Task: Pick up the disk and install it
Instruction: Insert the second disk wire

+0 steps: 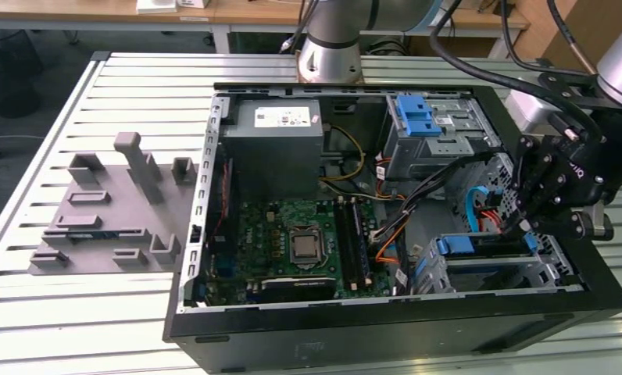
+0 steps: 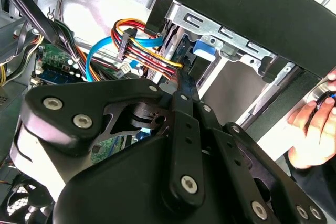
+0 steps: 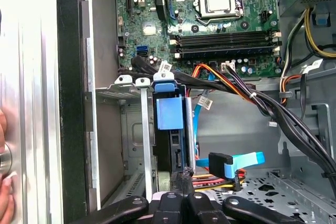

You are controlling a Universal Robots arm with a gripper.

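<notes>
The disk (image 3: 170, 114) stands on edge in the metal drive cage (image 3: 123, 85) at the near right corner of the open computer case, its blue carrier tab facing the motherboard. In the exterior view the disk (image 1: 467, 246) shows as a blue piece in that cage. My gripper (image 3: 184, 174) is shut, its fingertips together at the disk's cable end, touching or almost touching it. In the second wrist view the gripper (image 2: 181, 80) points at the blue carrier of the disk (image 2: 203, 47). In the exterior view the gripper (image 1: 522, 226) hangs inside the case just above the cage.
Blue, red and orange cables (image 3: 236, 161) lie close beside the fingertips. The motherboard (image 1: 301, 242), grey power supply (image 1: 280, 137) and an upper bay with a blue latch (image 1: 416, 117) fill the case. A person's hand (image 2: 310, 124) rests outside the case wall. A grey fixture (image 1: 113, 211) lies at the exterior view's left.
</notes>
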